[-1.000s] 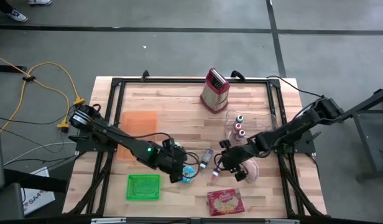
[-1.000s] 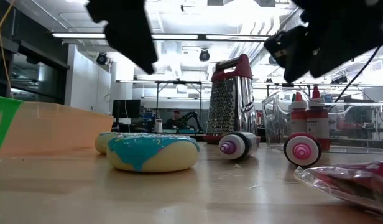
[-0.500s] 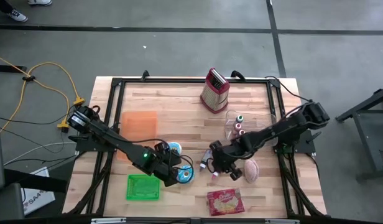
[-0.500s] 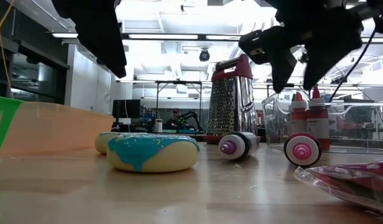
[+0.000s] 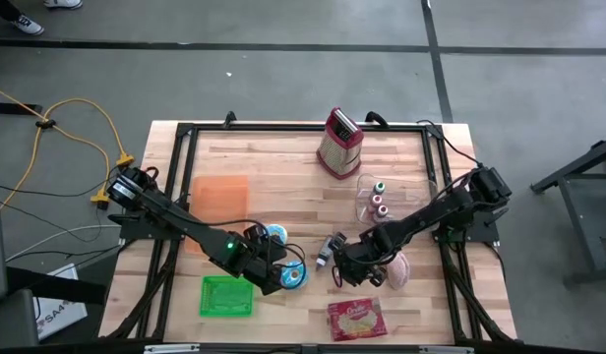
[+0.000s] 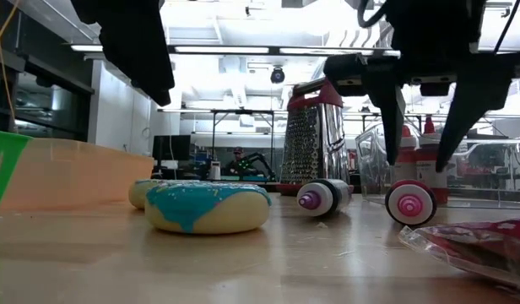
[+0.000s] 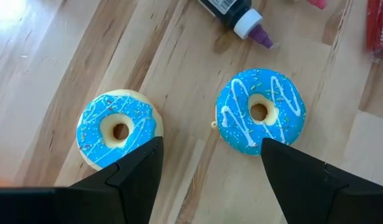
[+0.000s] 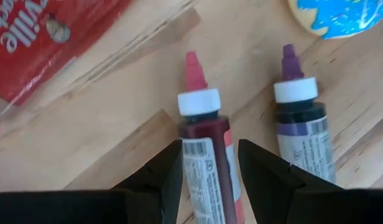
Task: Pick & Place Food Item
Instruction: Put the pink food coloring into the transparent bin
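- The left gripper (image 7: 207,168) hangs above the two blue donuts, and its fingers (image 7: 132,171) are spread wide with nothing between them.
- The first blue donut (image 7: 118,129) has sprinkles and lies flat on the wooden table (image 5: 283,172).
- The second blue donut (image 7: 261,111) has white squiggles on its icing and lies near the first one, not touching it.
- From above, these two donuts (image 5: 286,256) are just beside the green basket (image 5: 227,295).
- The right gripper (image 8: 209,163) is over the red food colour bottle (image 8: 206,149).
- Its fingers (image 8: 157,171) are partly open above the bottle, which lies on the table, and they do not touch it.
- The purple food colour bottle (image 8: 301,124) lies just beside the red bottle, and both tips point the same way.
- A red snack packet (image 5: 355,319) lies near the red bottle, at the table's front edge.
- A metal cheese grater (image 5: 339,143) with a red handle stands upright, well apart from the red bottle at the back of the table.
- A clear box (image 5: 375,200) holding more little bottles sits between the grater and the red bottle.
- An orange tray (image 5: 219,202) lies near the green basket.
- A pink thing (image 5: 397,267) lies just beside the right gripper, but I cannot tell what it is.
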